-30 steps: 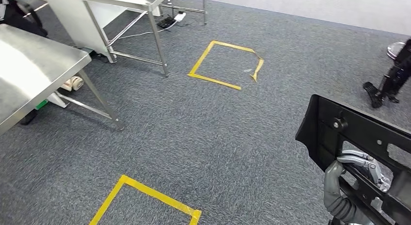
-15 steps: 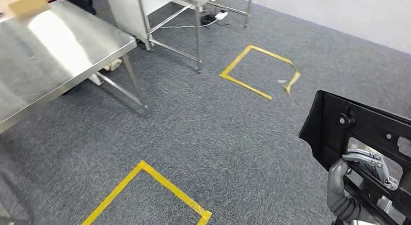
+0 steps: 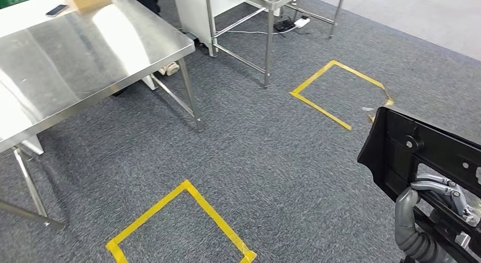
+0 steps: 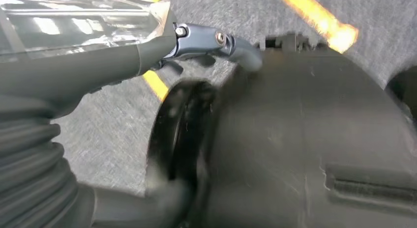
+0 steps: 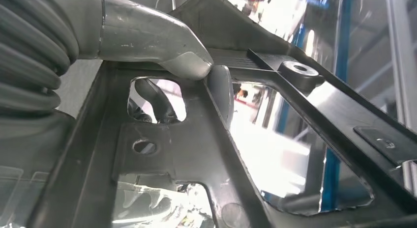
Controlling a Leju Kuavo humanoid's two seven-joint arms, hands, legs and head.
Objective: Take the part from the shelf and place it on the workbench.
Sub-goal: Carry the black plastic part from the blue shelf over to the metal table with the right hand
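Head view: right hand point(image 3: 439, 198) gripping black part point(image 3: 422, 152) — fingers point(image 3: 448, 189) hooked through an opening; workbench point(image 3: 79, 53) well apart. Left hand point(image 4: 162, 46) — hold on part unclear.

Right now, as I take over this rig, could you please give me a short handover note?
Right hand: grips the large black plastic frame part through one of its openings.
Left hand: whether it grips the part is unclear.
Part: off the shelf, carried over grey carpet.
Shiny steel workbench: ahead, to the left.
Done: pickup.
Left: approach the workbench and set the part on it.
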